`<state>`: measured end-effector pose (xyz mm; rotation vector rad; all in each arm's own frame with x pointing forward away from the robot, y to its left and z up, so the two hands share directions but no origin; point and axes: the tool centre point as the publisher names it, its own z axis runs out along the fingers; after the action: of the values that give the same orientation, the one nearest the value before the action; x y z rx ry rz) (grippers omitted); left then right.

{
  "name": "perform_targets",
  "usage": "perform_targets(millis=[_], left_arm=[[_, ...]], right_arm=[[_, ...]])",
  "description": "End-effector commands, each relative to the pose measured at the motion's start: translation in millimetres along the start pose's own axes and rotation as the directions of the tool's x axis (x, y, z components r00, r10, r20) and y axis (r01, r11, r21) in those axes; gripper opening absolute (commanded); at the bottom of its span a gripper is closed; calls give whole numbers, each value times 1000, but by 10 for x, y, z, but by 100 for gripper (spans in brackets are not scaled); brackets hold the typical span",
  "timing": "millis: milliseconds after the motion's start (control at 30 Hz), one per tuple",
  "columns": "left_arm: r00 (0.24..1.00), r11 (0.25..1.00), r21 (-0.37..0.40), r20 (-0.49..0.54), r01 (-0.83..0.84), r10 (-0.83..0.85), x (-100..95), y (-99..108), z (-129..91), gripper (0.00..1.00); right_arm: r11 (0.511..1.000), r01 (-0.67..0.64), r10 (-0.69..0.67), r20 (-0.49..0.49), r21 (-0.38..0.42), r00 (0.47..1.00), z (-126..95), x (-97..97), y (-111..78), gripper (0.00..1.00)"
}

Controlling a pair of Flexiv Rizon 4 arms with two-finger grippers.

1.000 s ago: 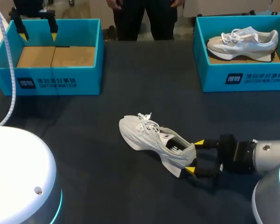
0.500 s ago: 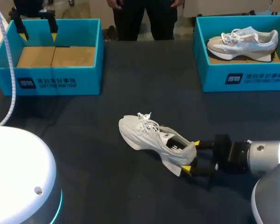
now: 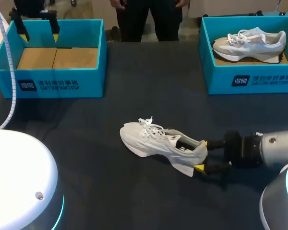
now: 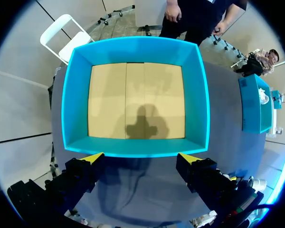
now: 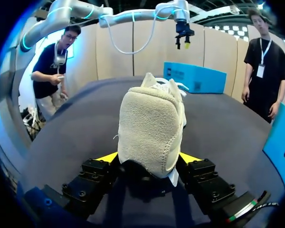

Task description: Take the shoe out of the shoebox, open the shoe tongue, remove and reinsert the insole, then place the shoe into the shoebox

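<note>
Gripping one shoe (image 3: 156,141) of two, right pincer (image 3: 202,155) turns it; left pincer (image 4: 140,157) gapes over one shoebox (image 3: 86,81) of two.

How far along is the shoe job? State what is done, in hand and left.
Done: the white shoe lies on the table; the left shoebox is empty. In hand: the right gripper clasps its heel. Left: tongue, insole, return to the box; the left gripper hovers open above it.

Right pincer (image 5: 149,159) tips largely behind shoe (image 5: 152,123) heel
</note>
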<state>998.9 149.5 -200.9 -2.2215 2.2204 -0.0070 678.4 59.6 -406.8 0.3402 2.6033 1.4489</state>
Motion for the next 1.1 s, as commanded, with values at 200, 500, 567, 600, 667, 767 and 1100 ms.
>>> perform_targets(millis=[200, 500, 567, 600, 667, 767, 1100], left_arm=[[1000, 1000, -1, 1, 0, 0, -2, -3, -2, 100], [1000, 1000, -1, 1, 0, 0, -2, -3, -2, 100], [1000, 1000, -1, 1, 0, 0, -2, -3, -2, 100], [1000, 1000, -1, 1, 0, 0, -2, -3, -2, 100], [1000, 1000, -1, 1, 0, 0, -2, -3, -2, 100], [1000, 1000, -1, 1, 0, 0, -2, -3, -2, 100], [1000, 1000, -1, 1, 0, 0, -2, -3, -2, 100]], right_arm=[[998, 70, -68, -143, 6, 987, -107, -207, 45, 0], [994, 110, -107, -173, 8, 979, -73, -320, -6, 0], [994, 109, -106, -170, 9, 980, -77, -326, -37, 2], [994, 108, -105, -169, 9, 980, -78, -327, -51, 3], [994, 104, -101, -168, 11, 981, -78, -324, -62, 8], [996, 93, -89, -152, 17, 984, -92, -310, -54, 44], [998, 46, -45, -21, 34, 999, -188, -261, 22, 100]])
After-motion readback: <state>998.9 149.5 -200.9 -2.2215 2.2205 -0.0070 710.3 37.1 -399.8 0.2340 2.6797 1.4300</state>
